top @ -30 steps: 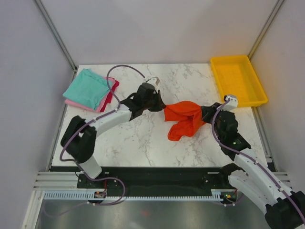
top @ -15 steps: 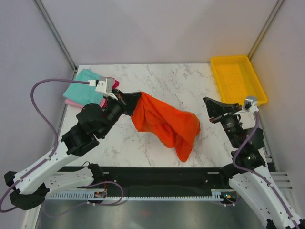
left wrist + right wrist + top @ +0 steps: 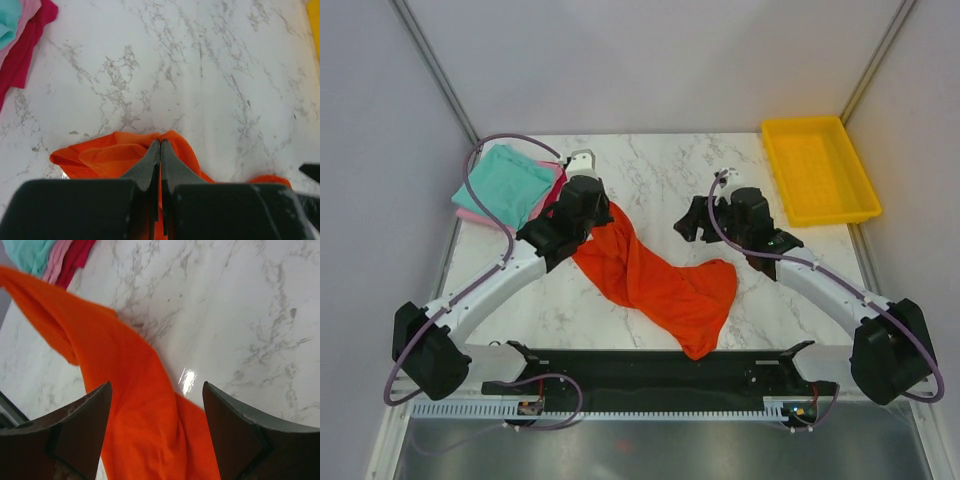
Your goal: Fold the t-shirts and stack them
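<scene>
**A:** Where did the orange-red t-shirt [image 3: 655, 275] lie?

**B:** Twisted and unfolded, across the middle of the worktop [image 3: 660, 170], with its lower end at the near edge. The left end effector [image 3: 601, 213] was clenched on its upper corner. I think this was to pull the cloth flat.

**A:** And the other one?

**B:** The right end effector [image 3: 695, 222] was released and held nothing. It hung beside the cloth, perhaps ready to take a second corner.

**A:** What else was around?

**B:** At the far left a folded teal t-shirt [image 3: 500, 185] lay on a pink t-shirt [image 3: 470, 215], with a dark red cloth [image 3: 552, 200] showing at the edge of this pile. The pile was near the left arm, so a wide pull could disturb it. The yellow tray [image 3: 817, 160] stood far right, well apart from the shirt.
</scene>
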Robot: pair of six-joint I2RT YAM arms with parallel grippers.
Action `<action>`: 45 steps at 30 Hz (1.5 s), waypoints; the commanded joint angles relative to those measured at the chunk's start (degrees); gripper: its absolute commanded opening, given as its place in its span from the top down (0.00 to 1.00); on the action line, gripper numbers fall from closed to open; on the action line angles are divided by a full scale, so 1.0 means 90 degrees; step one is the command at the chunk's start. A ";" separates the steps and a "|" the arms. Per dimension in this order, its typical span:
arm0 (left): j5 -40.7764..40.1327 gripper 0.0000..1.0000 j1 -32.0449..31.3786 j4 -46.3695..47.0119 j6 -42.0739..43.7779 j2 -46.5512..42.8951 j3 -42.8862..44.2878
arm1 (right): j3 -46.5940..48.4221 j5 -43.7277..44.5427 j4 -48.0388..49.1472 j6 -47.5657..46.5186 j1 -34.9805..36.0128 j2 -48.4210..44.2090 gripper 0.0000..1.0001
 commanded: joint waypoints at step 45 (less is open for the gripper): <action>-0.0108 0.98 0.1312 0.0125 -0.1852 -0.0623 -0.0790 | 0.1069 0.5244 -0.4237 0.0521 0.3210 -0.1398 1.00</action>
